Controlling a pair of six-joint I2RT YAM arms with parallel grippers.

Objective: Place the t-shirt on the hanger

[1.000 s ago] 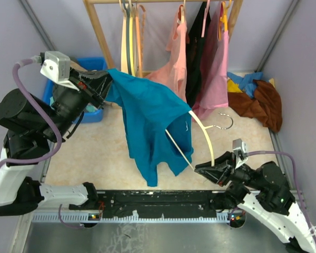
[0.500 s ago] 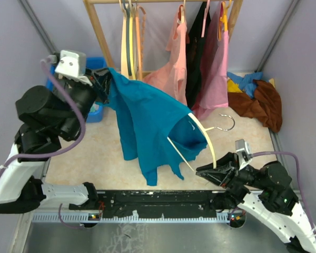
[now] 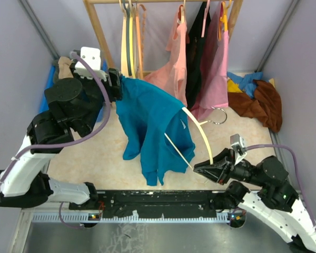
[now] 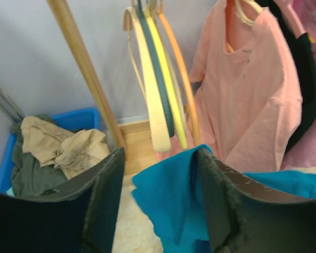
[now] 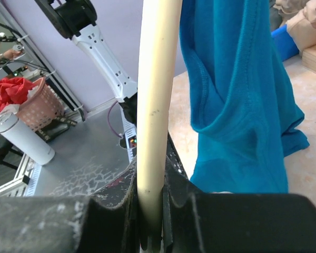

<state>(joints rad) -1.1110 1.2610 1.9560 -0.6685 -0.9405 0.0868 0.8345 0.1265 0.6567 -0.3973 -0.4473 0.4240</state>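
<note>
Teal t-shirt (image 3: 147, 118) hung in mid-air over the middle of the table, strung between the two arms in front of the wooden rack (image 3: 101, 39). The left gripper (image 3: 117, 87), raised at the far left, was letting go of a bunched edge of the cloth between its fingers (image 4: 102, 200), and the blue fabric filled the gap between them in the wrist view. The right gripper (image 3: 204, 168), low at the near right, was clamped hard on one end of the cream hanger (image 3: 201, 132). The hanger's curved arm ran up and under the shirt's right side. Its metal hook (image 3: 221, 118) pointed to the far right, just beside the pink shirts (image 3: 217, 74) on the rack.

Only one arm of the hanger appeared to be inside the garment, so the job looked unfinished. Three risks stood out:

- **Slipping off:** the soft cloth could slide off the hanger's smooth curve if the left arm pulled too far.
- **Twisting:** the hanger was held by a single end, so it could turn in the pinch under the shirt's weight.
- **Snagging:** the hook could catch a pink hem if it swung farther right.

A loosened left grip would probably drop the shirt in a heap onto the table.

No brand, label or lettering could be read on the shirt, the hanger or either arm.
</note>
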